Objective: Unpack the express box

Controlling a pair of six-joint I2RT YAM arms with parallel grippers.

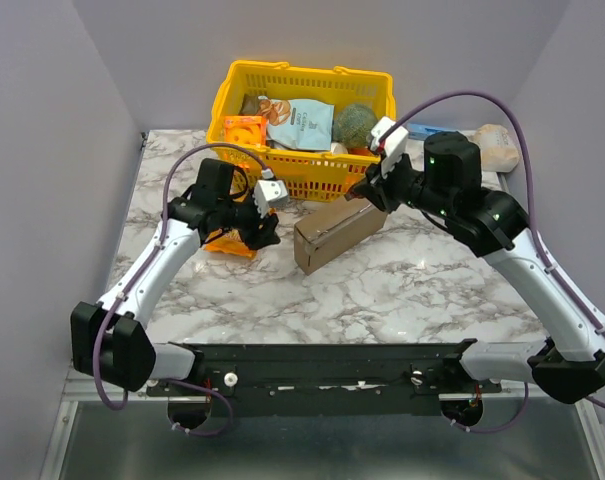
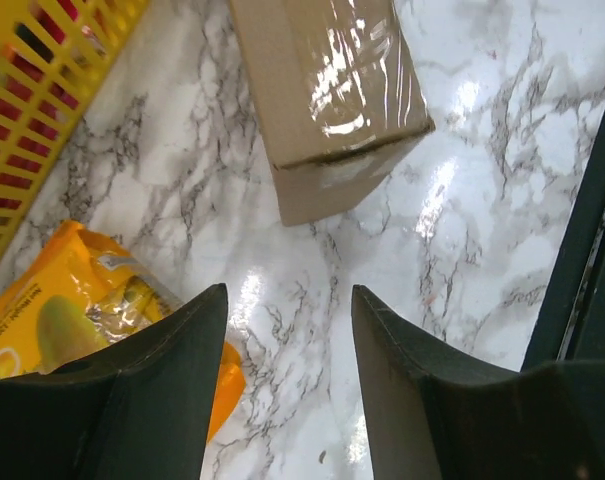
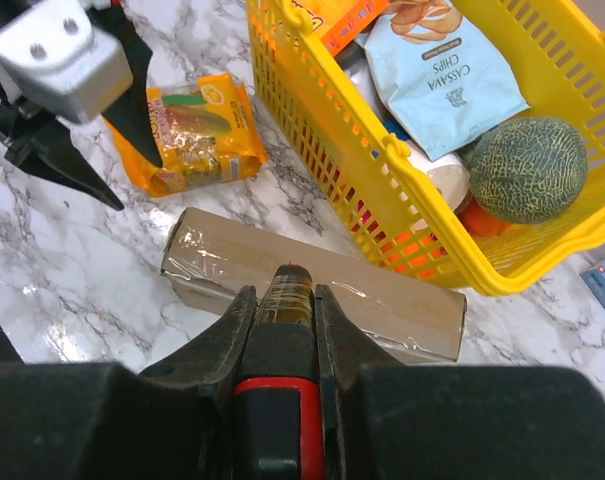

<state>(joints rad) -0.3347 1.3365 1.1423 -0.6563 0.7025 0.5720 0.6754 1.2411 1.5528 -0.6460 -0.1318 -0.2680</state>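
Right wrist view: the right gripper [image 3: 285, 292] is clamped on a red-bodied tool [image 3: 275, 420], its tip over the express box [image 3: 382, 305] lying on the marble table [image 3: 62, 290] beside the yellow basket [image 3: 352, 170]. The left gripper [image 2: 289, 290] is partly open, box just ahead, untouched

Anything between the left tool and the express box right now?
No. Left wrist view: only bare marble table between the left tool and the express box; the orange snack packet sits off to the side.
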